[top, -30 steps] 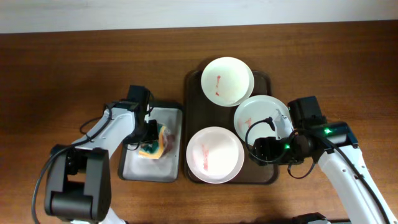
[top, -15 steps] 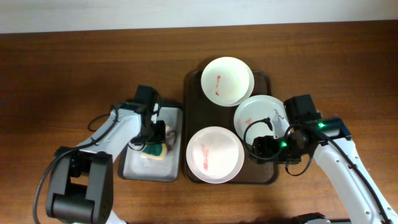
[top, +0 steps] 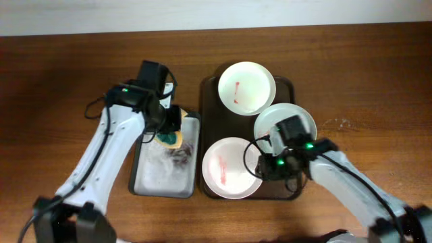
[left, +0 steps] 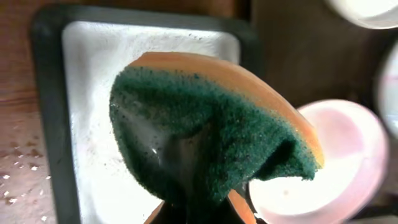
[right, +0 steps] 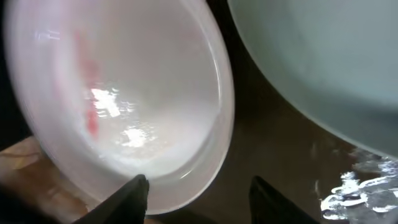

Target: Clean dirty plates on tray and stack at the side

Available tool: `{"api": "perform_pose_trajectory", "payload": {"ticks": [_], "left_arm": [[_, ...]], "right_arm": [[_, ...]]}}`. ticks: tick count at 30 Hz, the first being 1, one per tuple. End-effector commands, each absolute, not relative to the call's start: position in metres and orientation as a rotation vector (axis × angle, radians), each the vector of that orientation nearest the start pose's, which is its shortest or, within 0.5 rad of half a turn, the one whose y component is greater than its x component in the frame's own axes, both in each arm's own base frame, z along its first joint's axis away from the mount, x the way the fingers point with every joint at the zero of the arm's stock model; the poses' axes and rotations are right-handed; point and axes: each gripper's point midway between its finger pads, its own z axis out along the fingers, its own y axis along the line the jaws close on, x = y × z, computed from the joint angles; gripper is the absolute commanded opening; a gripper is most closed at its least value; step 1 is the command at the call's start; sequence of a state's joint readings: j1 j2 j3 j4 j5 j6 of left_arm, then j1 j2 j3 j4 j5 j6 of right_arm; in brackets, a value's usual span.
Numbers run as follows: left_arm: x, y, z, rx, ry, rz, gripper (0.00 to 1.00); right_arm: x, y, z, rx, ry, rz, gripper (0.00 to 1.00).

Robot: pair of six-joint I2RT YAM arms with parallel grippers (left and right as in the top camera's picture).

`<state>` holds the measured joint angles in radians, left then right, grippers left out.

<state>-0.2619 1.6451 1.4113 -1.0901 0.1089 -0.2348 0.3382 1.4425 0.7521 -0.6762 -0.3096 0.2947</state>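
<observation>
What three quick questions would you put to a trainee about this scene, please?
1. True or false: the left fingers hold a sponge.
2. How many plates are on the tray?
3. The right fingers straddle the rim of: A a cup, B the near plate, C a pan?

Key: 1 true; 2 three; 3 B.
</observation>
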Motion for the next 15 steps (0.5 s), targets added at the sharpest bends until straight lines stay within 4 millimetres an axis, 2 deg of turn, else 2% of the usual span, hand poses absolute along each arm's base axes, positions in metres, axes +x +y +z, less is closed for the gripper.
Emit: {"api": "perform_pose_trajectory", "payload": {"ticks": [1, 3, 4, 6, 8, 11, 12, 13, 15], "left_arm": [[0.325, -0.113, 0.173, 0.082, 2.864, -0.296, 0.00], [0.319, -0.111, 0.174, 0.081, 2.880, -0.293, 0.00], [0.318, -0.111, 0.173, 0.081, 2.886, -0.294, 0.00], [0.318, -0.115, 0.174, 0.092, 2.883, -0.309, 0.00], [0.316, -0.124, 0.174, 0.130, 2.878, -0.316, 0.00], [0.319, -0.156, 0.169, 0.228, 2.842, -0.347, 0.00], [0.319, -0.166, 0.163, 0.216, 2.841, -0.362, 0.00], [0.320, -0.181, 0.149, 0.192, 2.851, -0.381, 0.00], [0.319, -0.196, 0.129, 0.166, 2.880, -0.400, 0.00]], "right_arm": [[0.236, 0.128, 0.004, 0.028, 3.047, 0.386, 0.40], [0.251, 0.126, 0.006, 0.111, 3.007, 0.409, 0.14], [0.258, 0.123, 0.010, 0.154, 2.991, 0.415, 0.06], [0.275, 0.112, 0.019, 0.236, 2.946, 0.424, 0.04], [0.282, 0.110, 0.023, 0.250, 2.929, 0.427, 0.04], [0.281, 0.111, 0.023, 0.243, 2.931, 0.426, 0.04], [0.281, 0.111, 0.023, 0.235, 2.932, 0.425, 0.04], [0.279, 0.110, 0.022, 0.235, 2.941, 0.415, 0.04], [0.277, 0.109, 0.022, 0.236, 2.950, 0.407, 0.04]]}}
